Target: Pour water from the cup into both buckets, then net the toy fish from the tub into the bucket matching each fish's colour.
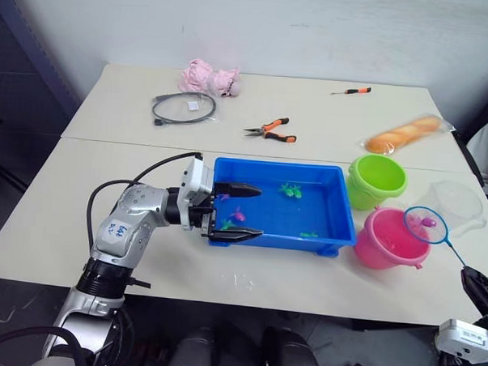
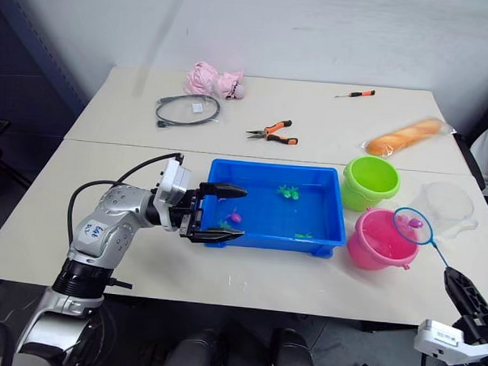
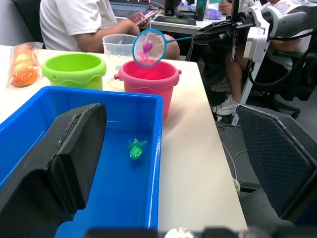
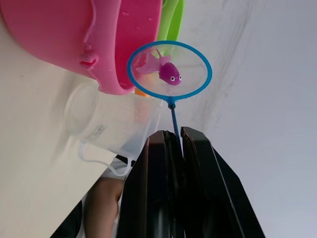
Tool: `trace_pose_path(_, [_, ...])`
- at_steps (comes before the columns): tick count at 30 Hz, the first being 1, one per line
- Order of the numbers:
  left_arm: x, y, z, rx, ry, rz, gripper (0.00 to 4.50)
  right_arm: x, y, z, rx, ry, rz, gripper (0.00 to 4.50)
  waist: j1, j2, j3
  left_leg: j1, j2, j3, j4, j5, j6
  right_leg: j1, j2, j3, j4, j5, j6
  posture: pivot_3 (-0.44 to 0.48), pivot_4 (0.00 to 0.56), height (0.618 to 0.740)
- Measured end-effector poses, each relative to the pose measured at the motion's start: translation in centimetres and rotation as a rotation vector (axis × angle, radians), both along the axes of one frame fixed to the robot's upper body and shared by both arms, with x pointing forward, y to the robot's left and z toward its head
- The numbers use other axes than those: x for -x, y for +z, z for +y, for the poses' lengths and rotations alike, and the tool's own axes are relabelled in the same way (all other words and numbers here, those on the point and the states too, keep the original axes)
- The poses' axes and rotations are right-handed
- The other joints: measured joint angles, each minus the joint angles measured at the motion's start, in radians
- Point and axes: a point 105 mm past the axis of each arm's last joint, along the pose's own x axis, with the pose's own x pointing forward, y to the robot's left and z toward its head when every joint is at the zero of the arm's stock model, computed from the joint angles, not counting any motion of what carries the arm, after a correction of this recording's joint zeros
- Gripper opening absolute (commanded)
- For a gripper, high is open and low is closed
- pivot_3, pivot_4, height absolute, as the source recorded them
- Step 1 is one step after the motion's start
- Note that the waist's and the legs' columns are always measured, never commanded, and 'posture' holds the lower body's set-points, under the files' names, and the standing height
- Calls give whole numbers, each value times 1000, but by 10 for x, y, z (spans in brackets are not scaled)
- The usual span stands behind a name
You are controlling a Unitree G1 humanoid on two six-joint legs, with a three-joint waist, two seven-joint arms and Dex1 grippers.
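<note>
Your right end effector (image 4: pixel 171 148) is pinching its two black fingers together on the thin blue handle of the small round net with the light blue rim (image 1: pixel 426 224), and the hoop is hanging just above the far-right rim of the hot pink round plastic bucket (image 1: pixel 390 239). Your right wrist view is showing what the head views barely resolve: a magenta-pink plastic toy fish (image 4: pixel 166 71) is lying in the mesh, eye facing the camera.

Your left end effector (image 1: pixel 239 210) is standing wide apart, hovering above the 9 o'clock end of the shallow bright blue rectangular plastic tub (image 1: pixel 329 183), gripping nothing. Your left wrist view is showing one green toy fish (image 3: pixel 136 148) lying on the tub floor near the inner wall.

From the head views you are seeing more fish in the tub: a green one at about 12 o'clock (image 1: pixel 290 189), another green one at about 5 o'clock (image 1: pixel 309 234), and a magenta one at about 8 o'clock (image 1: pixel 238 216) between the left fingers.

The lime green round plastic bucket (image 1: pixel 377 181) is sitting at 12 o'clock of the pink one, just beside the tub. The clear plastic cup with a side handle (image 1: pixel 454 203) is standing at 2 o'clock of the pink bucket on the pale counter (image 1: pixel 56 223).
</note>
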Motion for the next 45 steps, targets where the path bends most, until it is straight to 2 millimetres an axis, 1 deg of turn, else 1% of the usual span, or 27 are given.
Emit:
trace_pose_path(2, [0,-1,0,1,3,2,4478,1,0,-2,-7,-19,-15,0,0,0,0,0,0,0,0,0,0,0,0,0,0,0,0,0,150,740])
trace_pose_path(5, [0,-2,0,1,7,8,4478,3,0,2,-3,-1,-7,0,0,0,0,0,0,0,0,0,0,0,0,0,0,0,0,0,150,740])
trace_pose_path(11, [0,-2,0,4,8,8,4478,0,4,15,0,39,-22,0,0,0,0,0,0,0,0,0,0,0,0,0,0,0,0,0,150,740])
trace_pose_path(14, [0,-2,0,4,8,9,4478,0,4,11,0,19,-23,0,0,0,0,0,0,0,0,0,0,0,0,0,0,0,0,0,150,740])
trace_pose_path(17, [0,-2,-1,6,8,9,4478,-1,4,17,5,54,-13,0,0,0,0,0,0,-1,0,0,0,0,0,0,0,0,0,0,150,740])
trace_pose_path(20, [0,-2,-1,8,9,7,4478,-1,5,8,7,14,-20,0,0,0,0,0,0,0,0,0,0,0,0,0,0,0,0,0,150,740])
trace_pose_path(23, [0,-2,-1,5,6,7,4478,1,4,10,6,32,-1,0,0,0,0,0,0,-1,0,0,0,0,0,0,0,0,0,0,150,740])
trace_pose_path(25, [0,-2,-1,5,7,7,4478,2,4,7,-4,3,-13,0,1,0,0,0,0,-1,0,0,0,0,0,0,0,0,0,0,150,740])
trace_pose_path(28, [0,-2,-1,4,9,7,4478,2,14,3,-50,-16,-61,0,-1,0,0,0,0,0,0,0,0,0,0,0,0,0,0,0,150,740])
trace_pose_path(30, [0,-3,0,0,12,8,4478,-1,24,5,-108,8,-78,0,-4,0,0,1,1,0,0,0,0,0,0,0,0,0,0,0,150,740])
trace_pose_path(33, [-2,-3,7,-7,33,1,4478,-9,37,21,-310,96,-42,0,-11,0,0,1,1,0,0,0,0,0,1,0,1,0,0,0,150,740])
trace_pose_path(35, [-4,-4,17,-16,66,-4,4478,-18,45,41,-533,182,9,0,-18,0,0,1,2,-1,0,0,0,1,1,-1,1,0,0,0,150,740])
trace_pose_path(37, [-7,-1,32,-23,121,-16,4478,-32,61,58,-707,271,41,0,-25,0,0,1,2,-1,0,0,1,1,1,-1,2,0,0,0,150,740])
trace_pose_path(39, [-10,3,47,-21,178,-29,4478,-44,78,74,-795,357,68,0,-25,0,0,2,2,-1,1,0,1,1,0,-1,2,0,0,0,150,740])
trace_pose_path(41, [-14,2,64,-10,252,-30,4478,-57,88,102,-873,468,160,0,-22,0,0,1,3,-2,1,0,1,1,0,-2,2,0,-1,0,150,740])
trace_pose_path(43, [-16,-2,79,-11,310,-22,4478,-66,89,121,-938,524,267,0,-18,0,0,0,2,-3,1,0,1,0,0,-3,2,0,-1,0,150,740])
trace_pose_path(45, [-13,-9,94,-49,357,-10,4478,-74,80,137,-957,544,438,0,-11,0,0,-1,2,-4,1,0,2,0,-1,-4,0,0,-1,0,150,740])
